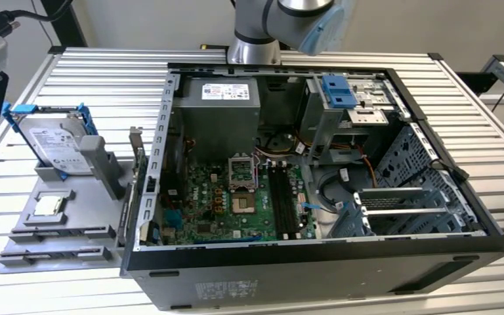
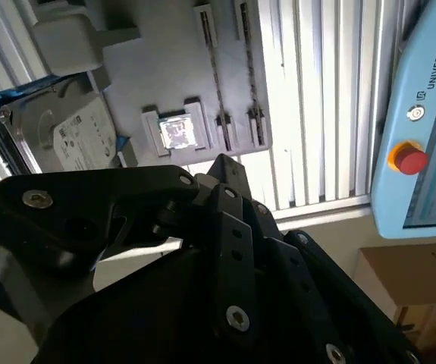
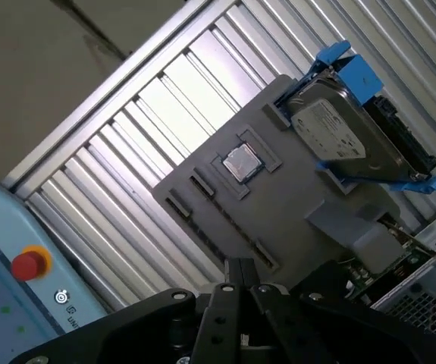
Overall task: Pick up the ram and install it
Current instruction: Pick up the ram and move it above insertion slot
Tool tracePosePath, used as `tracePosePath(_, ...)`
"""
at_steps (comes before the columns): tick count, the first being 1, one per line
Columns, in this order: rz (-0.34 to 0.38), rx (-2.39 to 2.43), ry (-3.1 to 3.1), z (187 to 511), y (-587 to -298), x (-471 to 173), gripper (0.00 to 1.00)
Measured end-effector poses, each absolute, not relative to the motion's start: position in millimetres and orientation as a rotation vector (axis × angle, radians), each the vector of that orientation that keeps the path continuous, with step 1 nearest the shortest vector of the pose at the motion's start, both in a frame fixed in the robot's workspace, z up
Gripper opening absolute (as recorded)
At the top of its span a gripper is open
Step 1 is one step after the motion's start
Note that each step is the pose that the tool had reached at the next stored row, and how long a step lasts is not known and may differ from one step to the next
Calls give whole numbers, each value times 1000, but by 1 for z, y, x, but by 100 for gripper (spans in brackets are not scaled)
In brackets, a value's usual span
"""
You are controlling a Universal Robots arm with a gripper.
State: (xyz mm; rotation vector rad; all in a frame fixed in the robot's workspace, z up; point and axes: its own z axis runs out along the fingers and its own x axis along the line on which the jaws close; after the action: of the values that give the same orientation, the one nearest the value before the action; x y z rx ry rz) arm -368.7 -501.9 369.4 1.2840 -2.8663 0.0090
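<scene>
While my gripper hangs over the grey tray on the bench, closed together and empty, the tray's slits hold the ram sticks; the ram is not yet seated in the motherboard.

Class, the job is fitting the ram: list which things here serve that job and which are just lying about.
Job: gripper, ram sticks in the grey tray, motherboard's black slots, open computer case.
Lying about: hard drive in blue bracket, processor chip, teach pendant.
</scene>
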Motion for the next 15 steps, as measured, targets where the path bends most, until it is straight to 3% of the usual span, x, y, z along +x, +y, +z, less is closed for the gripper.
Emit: tracePosePath(15,16,1577,-2715,369,-502,-369,0)
